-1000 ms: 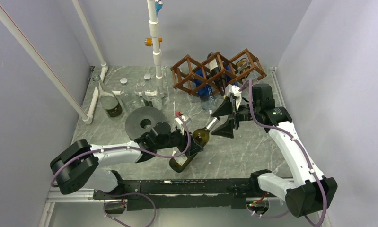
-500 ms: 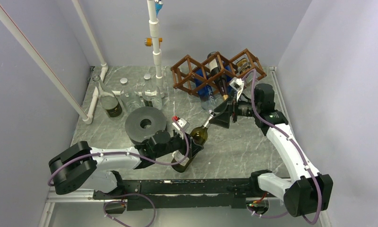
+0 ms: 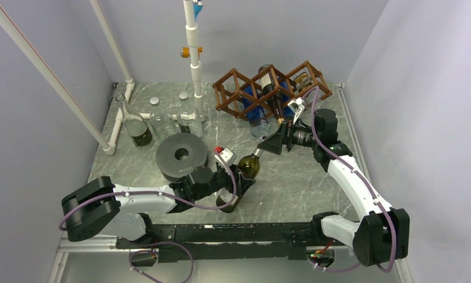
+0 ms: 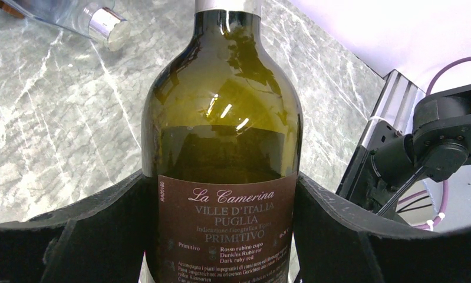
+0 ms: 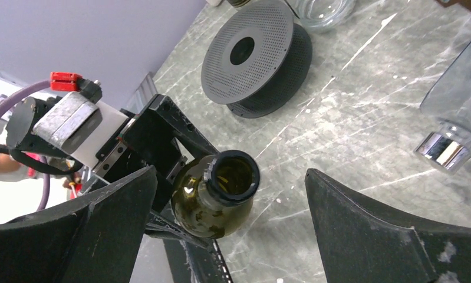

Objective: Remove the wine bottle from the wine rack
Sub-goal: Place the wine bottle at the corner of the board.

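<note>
You see wine rack (image 3: 253,91) at back right of counter (image 3: 306,186); wine bottle (image 3: 248,168) near front centre, well apart from rack; disc (image 3: 167,160) to its left; jars (image 3: 140,131) behind disc, back left.

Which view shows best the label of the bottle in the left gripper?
Left wrist: the label fills the view and its print is readable. The top view shows the bottle small and tilted, the label not legible. The right wrist view shows only its open mouth and shoulder from above.
</note>
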### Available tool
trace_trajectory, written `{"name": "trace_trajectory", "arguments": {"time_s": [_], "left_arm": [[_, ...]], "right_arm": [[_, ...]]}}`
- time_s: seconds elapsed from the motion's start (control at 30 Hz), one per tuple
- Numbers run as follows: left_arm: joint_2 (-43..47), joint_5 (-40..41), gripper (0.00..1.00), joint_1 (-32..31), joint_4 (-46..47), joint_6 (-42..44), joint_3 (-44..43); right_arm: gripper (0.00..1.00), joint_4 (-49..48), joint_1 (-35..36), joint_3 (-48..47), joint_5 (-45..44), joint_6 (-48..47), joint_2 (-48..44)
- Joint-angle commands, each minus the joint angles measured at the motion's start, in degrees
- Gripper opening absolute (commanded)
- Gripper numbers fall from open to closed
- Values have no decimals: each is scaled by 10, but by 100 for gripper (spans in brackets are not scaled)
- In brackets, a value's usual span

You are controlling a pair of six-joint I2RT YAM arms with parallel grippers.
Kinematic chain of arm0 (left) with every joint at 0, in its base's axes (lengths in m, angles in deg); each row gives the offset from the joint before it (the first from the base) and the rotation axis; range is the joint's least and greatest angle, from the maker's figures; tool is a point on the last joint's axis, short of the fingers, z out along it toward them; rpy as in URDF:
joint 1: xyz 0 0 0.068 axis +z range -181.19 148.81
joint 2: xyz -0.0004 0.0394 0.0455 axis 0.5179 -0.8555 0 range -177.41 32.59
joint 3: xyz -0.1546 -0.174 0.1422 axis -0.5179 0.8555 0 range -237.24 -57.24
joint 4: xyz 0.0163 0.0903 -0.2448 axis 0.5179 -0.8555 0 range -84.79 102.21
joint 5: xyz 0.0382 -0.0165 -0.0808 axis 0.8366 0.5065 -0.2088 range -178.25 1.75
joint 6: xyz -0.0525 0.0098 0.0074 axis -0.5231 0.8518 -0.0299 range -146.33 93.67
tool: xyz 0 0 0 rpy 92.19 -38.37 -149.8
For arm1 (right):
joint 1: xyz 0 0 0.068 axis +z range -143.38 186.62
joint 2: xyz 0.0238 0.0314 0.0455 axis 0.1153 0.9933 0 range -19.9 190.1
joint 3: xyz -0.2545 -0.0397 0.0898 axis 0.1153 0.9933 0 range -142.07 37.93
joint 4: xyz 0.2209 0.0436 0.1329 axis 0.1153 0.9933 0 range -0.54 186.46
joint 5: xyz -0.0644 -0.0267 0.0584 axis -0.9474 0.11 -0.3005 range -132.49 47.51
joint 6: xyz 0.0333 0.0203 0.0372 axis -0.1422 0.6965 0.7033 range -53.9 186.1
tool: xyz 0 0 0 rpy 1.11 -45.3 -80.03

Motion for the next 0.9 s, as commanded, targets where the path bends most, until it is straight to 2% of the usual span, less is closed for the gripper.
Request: {"name": "trace_trajectory", "arguments": {"time_s": [0.0,0.23,0.4,0.73,0.8,0.87], "left_arm": [[14,23,0,-11,108,16,-15],[-3,34,0,-23,138,21,-20],[-18,45,0,-29,150,21,-24],[-29,70,0,-36,161,20,-26],[-31,70,0,-36,162,19,-26],[-34,69,0,-36,159,17,-28]], "right_arm": [[99,-98,-1,23,28,77,11],[93,-154,9,48,42,119,25],[82,-169,19,53,53,122,31],[45,-182,31,54,75,117,36],[34,-182,32,52,77,112,36],[18,-180,33,49,79,105,37]]}}
